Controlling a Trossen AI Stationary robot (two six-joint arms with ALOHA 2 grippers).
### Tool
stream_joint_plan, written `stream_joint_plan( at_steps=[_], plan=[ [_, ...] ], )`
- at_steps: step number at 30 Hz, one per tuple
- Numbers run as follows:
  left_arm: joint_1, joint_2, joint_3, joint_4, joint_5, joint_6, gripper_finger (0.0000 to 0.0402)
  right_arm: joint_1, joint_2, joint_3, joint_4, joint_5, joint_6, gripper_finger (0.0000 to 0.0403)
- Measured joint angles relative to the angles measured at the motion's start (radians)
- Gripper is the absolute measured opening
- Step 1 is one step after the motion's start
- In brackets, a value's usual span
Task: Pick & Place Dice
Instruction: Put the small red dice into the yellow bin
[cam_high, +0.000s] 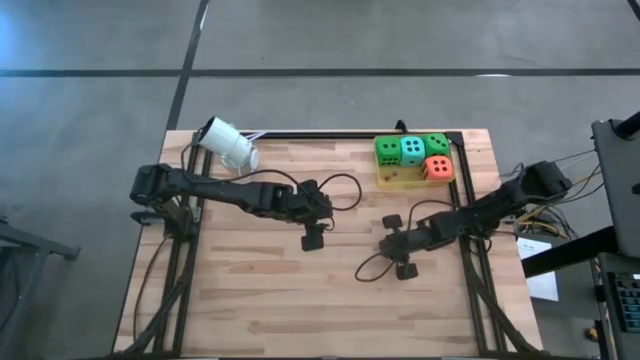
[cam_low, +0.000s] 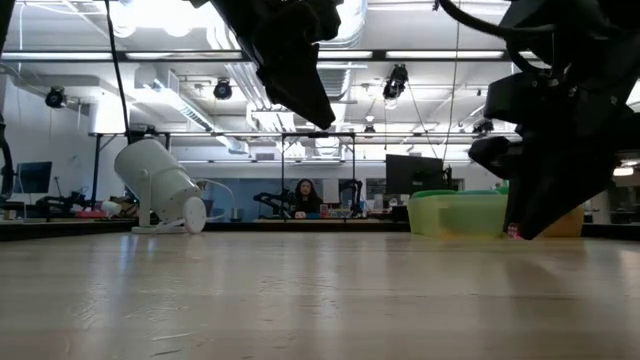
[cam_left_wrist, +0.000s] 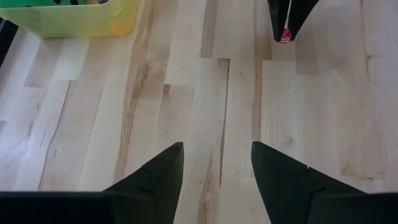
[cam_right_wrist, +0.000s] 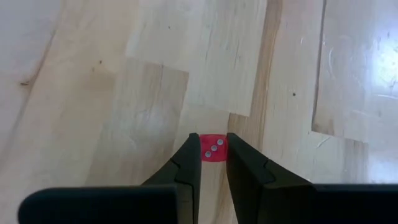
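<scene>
The right claw is clamped on a tiny red die, pinched between its fingertips just above the tabletop, on the near side of the yellow tray. That tray lies straight beyond it, holding four big dice. The left claw, jaws apart and empty, waits farther from the tray.

The worktop is pale wood in light and tan planks. A yellow-green tray holds two bright green dice, a teal die and an orange-red die, all dark-pipped. A small red die shows three pale pips between the black right end effector fingers.
</scene>
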Motion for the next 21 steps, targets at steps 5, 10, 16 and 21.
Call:
stream_joint_plan(
  at_steps=[5, 10, 16, 21],
  plan=[
    [0.0, 0.0, 0.0, 0.0, 0.0, 0.0, 0.0192, 0.0, -0.042, 0.0, -0.011, 0.0, 0.0, 0.0047],
    [0.0, 0.0, 0.0, 0.0, 0.0, 0.0, 0.0194, 0.0, -0.112, 0.0, -0.038, 0.001, 0.0, 0.0047],
    [0.0, 0.0, 0.0, 0.0, 0.0, 0.0, 0.0191, 0.0, -0.192, -0.001, -0.064, 0.015, 0.0, 0.0047],
    [-0.003, 0.0, 0.0, -0.001, 0.0, 0.0, 0.0193, 0.0, -0.262, -0.001, -0.119, 0.088, 0.0, 0.0047]
  ],
)
